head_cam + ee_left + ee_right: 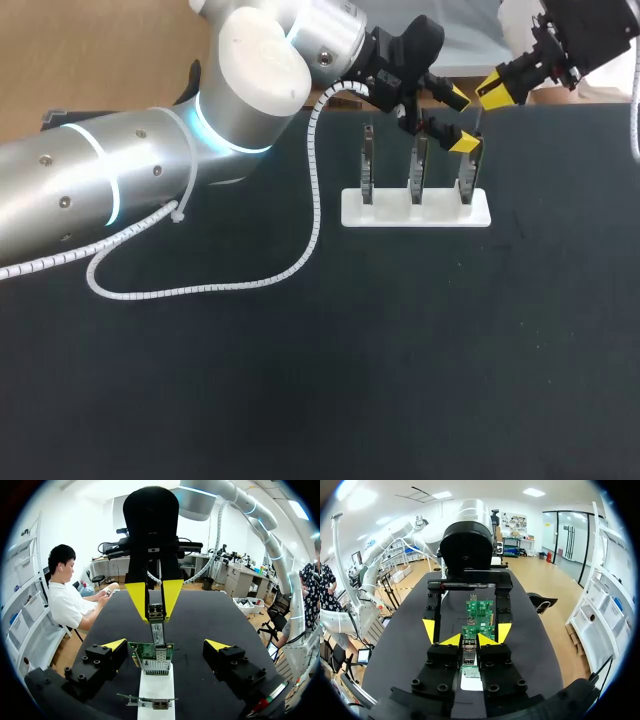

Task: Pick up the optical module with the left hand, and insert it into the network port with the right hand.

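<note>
1. Tabletop [300, 380], dark and broad, carries one small cluster of work near its far edge. Elsewhere it bears only a white coiled cable [200, 290] trailing from the left arm [120, 190], well apart from that work.
2. Left arm comes in from the side and ends over the white stand [390, 213], so its bulk crowds that end of the row.
3. White stand keeps three circuit boards upright in a line, which I judge steadies them and leaves each port's mouth reachable. The end board [150, 652] is the one in play; the middle board [418, 165] and the far board [368, 160] stand beside it.
4. Left hand [459, 120] is spread wide and carries nothing, with one finger on either side of the end board.
5. Right hand [155, 605] faces it across that board, pinching the optical module [158, 632] between its tips, probably to keep it in line with the port.
6. Network port [156, 666], a metal cage on the end board, meets the module's free end. I cannot tell how deep the module sits.
7. Obstruction, as I judge it: the left fingers flank the path closely, so any sideways drift risks a bump.
</note>
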`<act>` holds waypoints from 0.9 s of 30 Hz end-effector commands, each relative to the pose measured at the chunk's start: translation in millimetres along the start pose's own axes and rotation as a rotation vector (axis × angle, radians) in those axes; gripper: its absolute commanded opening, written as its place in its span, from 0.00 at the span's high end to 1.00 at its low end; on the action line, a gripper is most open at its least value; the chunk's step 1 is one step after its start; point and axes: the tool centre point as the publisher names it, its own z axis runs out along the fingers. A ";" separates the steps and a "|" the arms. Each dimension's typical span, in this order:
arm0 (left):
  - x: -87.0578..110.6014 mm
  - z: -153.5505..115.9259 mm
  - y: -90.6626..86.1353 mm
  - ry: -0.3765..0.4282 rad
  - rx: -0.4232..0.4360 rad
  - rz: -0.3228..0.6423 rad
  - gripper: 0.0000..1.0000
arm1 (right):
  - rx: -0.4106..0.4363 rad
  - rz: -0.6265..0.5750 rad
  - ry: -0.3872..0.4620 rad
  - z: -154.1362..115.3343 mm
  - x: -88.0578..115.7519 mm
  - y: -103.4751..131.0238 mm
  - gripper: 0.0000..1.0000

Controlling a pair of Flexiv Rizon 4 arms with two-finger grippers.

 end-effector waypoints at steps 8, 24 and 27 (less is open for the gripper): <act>-0.8 0.4 2.2 0.004 0.004 0.000 0.00 | -0.010 0.008 0.003 1.8 3.0 -3.1 1.00; -0.8 0.4 2.2 0.004 0.004 0.000 0.00 | -0.005 0.009 0.007 5.1 3.2 -1.5 1.00; -0.8 0.4 2.2 0.004 0.004 0.000 0.00 | -0.002 0.004 0.005 3.9 1.0 -0.3 1.00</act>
